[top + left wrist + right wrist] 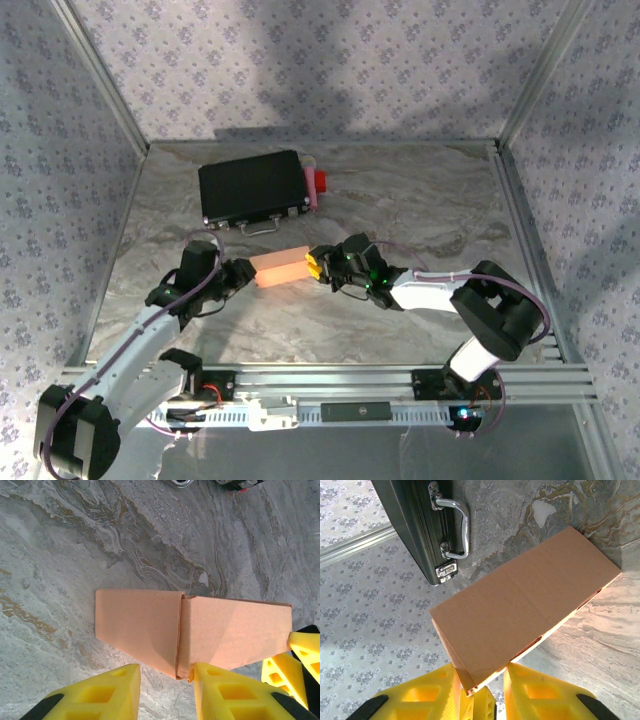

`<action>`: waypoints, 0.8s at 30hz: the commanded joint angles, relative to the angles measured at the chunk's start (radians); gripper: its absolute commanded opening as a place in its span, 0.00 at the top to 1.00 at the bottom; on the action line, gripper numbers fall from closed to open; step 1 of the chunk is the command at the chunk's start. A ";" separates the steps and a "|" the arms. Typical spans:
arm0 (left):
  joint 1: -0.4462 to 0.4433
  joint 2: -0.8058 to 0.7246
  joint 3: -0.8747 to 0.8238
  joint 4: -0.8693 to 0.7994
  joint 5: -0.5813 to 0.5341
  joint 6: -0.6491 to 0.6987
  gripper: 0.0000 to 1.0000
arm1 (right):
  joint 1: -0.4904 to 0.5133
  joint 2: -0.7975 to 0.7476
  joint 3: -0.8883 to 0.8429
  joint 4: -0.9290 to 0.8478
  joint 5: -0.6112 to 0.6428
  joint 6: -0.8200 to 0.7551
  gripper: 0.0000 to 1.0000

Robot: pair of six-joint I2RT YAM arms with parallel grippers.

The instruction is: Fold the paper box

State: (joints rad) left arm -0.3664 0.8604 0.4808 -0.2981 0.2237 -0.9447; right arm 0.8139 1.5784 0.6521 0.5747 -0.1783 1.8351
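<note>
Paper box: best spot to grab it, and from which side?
Probably the short ends of the paper box, approached along its long axis from the left and right. It is elongated and held above the table, and each end presents a thin cardboard edge that a pincer can straddle; the black case stands behind its far side.

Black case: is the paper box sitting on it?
No, a strip of table shows between the paper box and the black case.

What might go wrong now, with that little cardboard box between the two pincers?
The paper box is thin, and the left pincer and right pincer each straddle only an end edge: squeezing might crumple it or let it slip. The black case lies close behind; a wide swing could bump it.
</note>
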 commanded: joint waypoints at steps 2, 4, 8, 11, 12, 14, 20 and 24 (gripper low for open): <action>0.004 0.016 -0.034 -0.031 -0.001 -0.003 0.72 | -0.008 0.017 -0.027 -0.087 -0.003 -0.031 0.72; 0.005 0.016 -0.037 -0.033 0.000 -0.002 0.73 | -0.009 0.008 -0.029 -0.099 -0.003 -0.039 0.72; 0.004 0.001 -0.038 -0.039 0.005 -0.003 0.74 | -0.014 -0.018 -0.029 -0.129 -0.006 -0.066 0.71; -0.007 -0.018 -0.033 -0.051 0.005 -0.005 0.75 | -0.016 -0.052 -0.022 -0.174 -0.010 -0.114 0.66; -0.017 -0.023 -0.033 -0.054 0.005 -0.005 0.75 | -0.016 -0.066 -0.015 -0.203 -0.015 -0.138 0.66; -0.050 -0.031 -0.036 -0.062 -0.008 -0.010 0.76 | -0.010 -0.090 -0.012 -0.252 -0.016 -0.182 0.66; -0.213 -0.085 -0.067 -0.077 -0.123 -0.074 0.78 | 0.012 -0.176 -0.108 -0.287 0.000 -0.224 0.68; -0.281 -0.113 -0.100 -0.069 -0.167 -0.119 0.79 | 0.024 -0.236 -0.163 -0.302 0.037 -0.234 0.67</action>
State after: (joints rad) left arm -0.6163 0.7734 0.3992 -0.3447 0.1230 -1.0183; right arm 0.8288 1.3857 0.5140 0.3256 -0.1860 1.6367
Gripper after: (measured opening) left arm 0.212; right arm 0.325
